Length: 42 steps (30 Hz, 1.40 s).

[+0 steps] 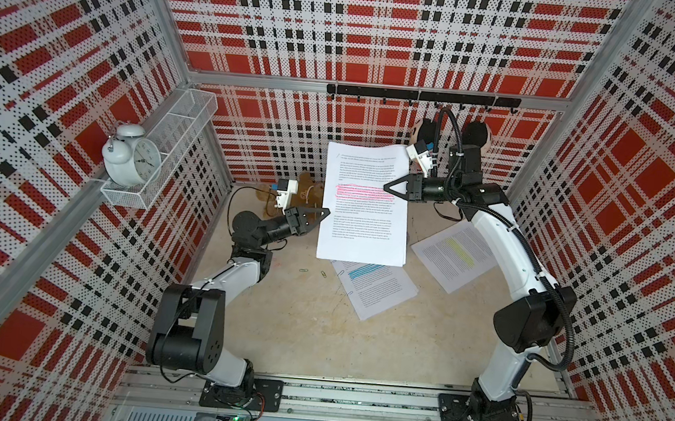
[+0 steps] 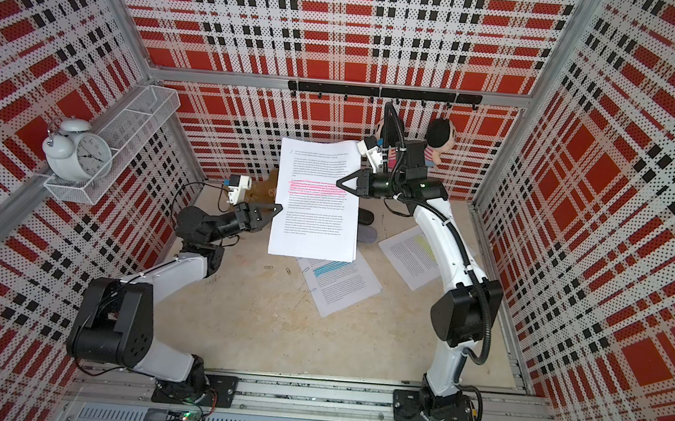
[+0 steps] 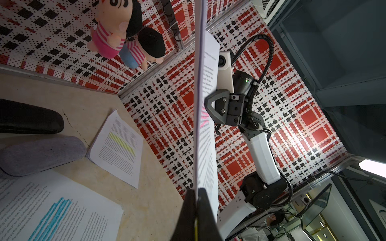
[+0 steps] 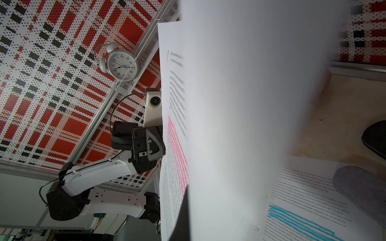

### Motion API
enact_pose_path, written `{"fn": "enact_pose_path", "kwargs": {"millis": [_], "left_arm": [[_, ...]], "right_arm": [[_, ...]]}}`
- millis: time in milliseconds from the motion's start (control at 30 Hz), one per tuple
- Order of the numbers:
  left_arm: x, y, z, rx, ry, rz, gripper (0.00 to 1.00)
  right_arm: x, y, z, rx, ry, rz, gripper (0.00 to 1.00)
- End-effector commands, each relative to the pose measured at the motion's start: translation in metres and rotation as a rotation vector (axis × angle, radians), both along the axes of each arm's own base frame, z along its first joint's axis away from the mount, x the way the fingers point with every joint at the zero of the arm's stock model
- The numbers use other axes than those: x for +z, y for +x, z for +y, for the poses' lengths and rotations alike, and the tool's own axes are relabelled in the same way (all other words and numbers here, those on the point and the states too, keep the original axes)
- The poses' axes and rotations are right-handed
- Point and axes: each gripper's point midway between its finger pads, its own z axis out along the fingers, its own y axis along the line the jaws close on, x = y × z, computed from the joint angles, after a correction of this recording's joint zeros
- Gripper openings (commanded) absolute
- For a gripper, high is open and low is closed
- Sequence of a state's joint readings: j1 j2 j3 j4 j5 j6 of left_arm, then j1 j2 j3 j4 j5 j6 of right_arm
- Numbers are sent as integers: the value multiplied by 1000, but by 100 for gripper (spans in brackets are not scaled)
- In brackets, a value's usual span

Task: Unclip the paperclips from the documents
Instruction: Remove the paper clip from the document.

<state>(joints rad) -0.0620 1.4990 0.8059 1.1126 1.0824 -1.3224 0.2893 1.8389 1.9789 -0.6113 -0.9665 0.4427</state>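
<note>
A pink-highlighted document (image 1: 363,205) hangs in the air above the table, its sheets upright between my two arms. My left gripper (image 1: 327,210) is shut on its left edge; in the left wrist view the gripper (image 3: 197,188) shows a thin yellow sliver between its jaws. My right gripper (image 1: 386,187) is shut on the right edge beside the pink band. A blue-highlighted document (image 1: 375,285) and a yellow-highlighted document (image 1: 455,255) lie flat on the table. Two loose paperclips (image 1: 303,270) lie left of the blue one. Another paperclip (image 4: 255,228) sits on the blue document's edge.
A black glasses case (image 3: 29,116) and a grey glasses case (image 3: 41,154) lie behind the held pages. Two plush dolls (image 2: 438,141) hang on the back wall. A white alarm clock (image 1: 140,161) stands on a wire shelf (image 1: 176,122) on the left wall.
</note>
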Motion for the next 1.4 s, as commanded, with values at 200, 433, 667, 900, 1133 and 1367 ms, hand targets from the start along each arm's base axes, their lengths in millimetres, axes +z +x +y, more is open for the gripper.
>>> {"fn": "enact_pose_path", "kwargs": {"millis": [200,433,667,900,1133,1367], "left_arm": [[-12,5,21,55,21,42,0],[-27,-1,9,18,50,74,1],[-87,6,-22,32,422,144,0],[-102,2,-26,28,510,179,0],[-103,1,-25,98,607,180,0],[-109,-16,-47,95,754,159,0]], "right_arm": [[43,28,-68,-181,39,-160,0],[36,42,-81,-176,26,-139,0],[33,57,-87,-174,12,-145,0],[23,70,-98,-182,6,-147,0],[18,91,-120,-220,6,-168,0],[12,102,-118,-205,32,-175,0]]}}
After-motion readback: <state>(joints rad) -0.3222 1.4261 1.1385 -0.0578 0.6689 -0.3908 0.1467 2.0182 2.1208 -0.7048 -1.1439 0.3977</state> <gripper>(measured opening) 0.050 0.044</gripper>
